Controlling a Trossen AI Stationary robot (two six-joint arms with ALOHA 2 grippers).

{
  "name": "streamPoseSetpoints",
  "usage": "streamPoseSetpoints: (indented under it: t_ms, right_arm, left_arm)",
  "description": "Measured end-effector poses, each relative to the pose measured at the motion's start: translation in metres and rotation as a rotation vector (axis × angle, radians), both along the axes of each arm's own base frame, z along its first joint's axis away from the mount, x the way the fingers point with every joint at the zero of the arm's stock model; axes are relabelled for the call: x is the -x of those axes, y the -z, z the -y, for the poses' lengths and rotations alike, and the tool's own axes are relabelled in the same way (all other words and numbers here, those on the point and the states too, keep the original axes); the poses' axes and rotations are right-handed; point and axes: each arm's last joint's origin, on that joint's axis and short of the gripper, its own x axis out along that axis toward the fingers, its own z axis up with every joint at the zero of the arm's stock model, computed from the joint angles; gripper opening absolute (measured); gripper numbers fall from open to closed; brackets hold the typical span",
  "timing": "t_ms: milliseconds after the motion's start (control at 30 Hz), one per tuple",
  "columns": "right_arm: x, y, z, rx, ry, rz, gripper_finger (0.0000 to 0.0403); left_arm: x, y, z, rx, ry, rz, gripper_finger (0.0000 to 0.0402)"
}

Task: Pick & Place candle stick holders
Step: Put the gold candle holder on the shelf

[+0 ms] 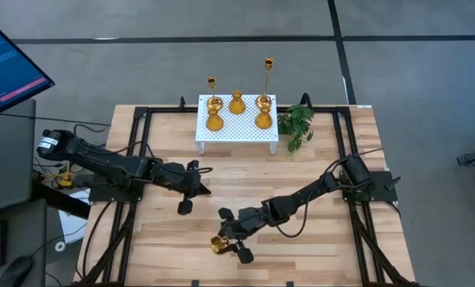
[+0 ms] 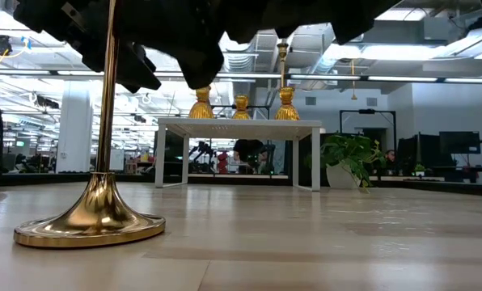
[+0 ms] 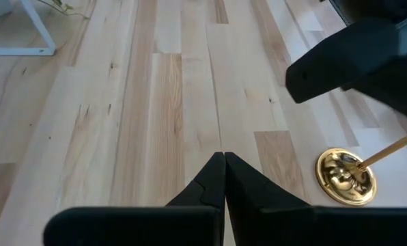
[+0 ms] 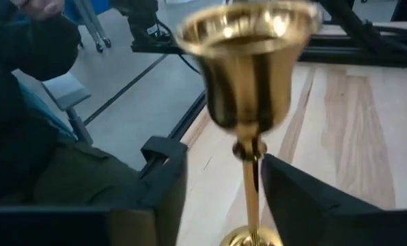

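Note:
A tall thin-stemmed gold candle stick holder (image 1: 218, 243) stands upright by its round base (image 2: 89, 226) on the table near the front edge. My right gripper (image 1: 234, 234) is open, with one finger on either side of the stem (image 4: 253, 184) below the cup (image 4: 248, 55). My left gripper (image 1: 186, 191) is shut and empty above the table's left middle, and it also shows in the left wrist view (image 3: 225, 164). Several more gold holders (image 1: 237, 104) stand on the white perforated stand (image 1: 236, 126) at the back. My right gripper comes at the holder level, with its fingers across the upright stem. One finger (image 4: 292, 198) stands right beside the stem (image 4: 255, 171), and I cannot tell whether it touches. The other finger (image 4: 164, 184) stands clear of it.
A green plant sprig (image 1: 296, 123) lies right of the stand. Bare wooden table lies between the stand and the grippers. A monitor (image 1: 6, 64) is off the table at the far left. A person's dark sleeve (image 4: 19, 102) shows beyond the table's edge.

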Motion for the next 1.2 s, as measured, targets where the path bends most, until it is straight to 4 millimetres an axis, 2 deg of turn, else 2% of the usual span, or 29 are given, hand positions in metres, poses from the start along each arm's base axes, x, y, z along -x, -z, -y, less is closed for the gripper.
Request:
streamPoseSetpoints:
  t_ms: [400,567,667,833,967,1200]
  right_arm:
    - [-0.003,-0.004,0.002,-0.045,0.051,-0.005,0.0015]
    - [0.005,-0.020,0.005,-0.004,0.114,-0.051,0.0012]
    - [0.013,-0.045,0.012,0.052,0.166,-0.033,0.0006]
    - [0.029,-0.094,0.039,0.109,0.273,0.003,0.0005]
    - [0.042,-0.130,0.072,0.127,0.389,0.039,0.0004]
    - [0.055,-0.169,0.137,0.173,0.550,0.129,0.0002]
  left_arm:
    - [0.000,0.000,0.000,0.001,0.000,0.000,0.0007]
    - [0.000,0.000,0.000,0.020,-0.009,-0.003,0.0007]
    - [0.000,0.000,0.001,0.020,-0.004,-0.005,0.0007]
    - [0.001,0.001,0.001,0.018,-0.003,-0.015,0.0005]
    - [0.001,0.001,0.001,0.018,-0.003,-0.015,0.0006]
    - [0.001,0.001,0.001,0.018,-0.004,-0.017,0.0004]
